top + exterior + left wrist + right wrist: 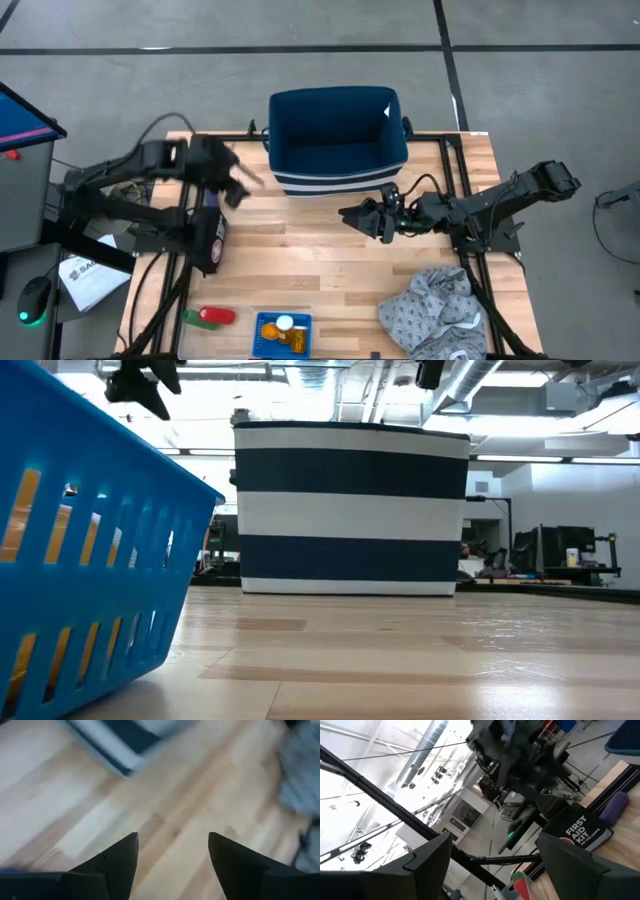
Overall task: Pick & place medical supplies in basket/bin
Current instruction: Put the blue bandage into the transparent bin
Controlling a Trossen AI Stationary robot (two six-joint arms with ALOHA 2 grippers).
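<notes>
High view first: the wooden table is seen filling the middle, and at its twelve o'clock edge the navy white-striped tub is set, open side up. A crumpled grey patterned cloth is seen at about five o'clock on the table. A black first aid kit is laid near the nine o'clock edge. The left gripper is held above the table at about ten o'clock, just beside the tub's corner, blurred; in the left wrist view its two fingers are shown spread apart with bare wood between them and nothing held. The right gripper is held at about two o'clock, below the tub's front wall, pointing toward nine o'clock; its fingers are seen parted and empty in the right wrist view. The small blue basket is placed at the six o'clock edge, with orange pill bottles, one white-capped, inside it. Just beside the basket toward nine o'clock, a red cylinder and a green piece are laid touching each other on the wood.
</notes>
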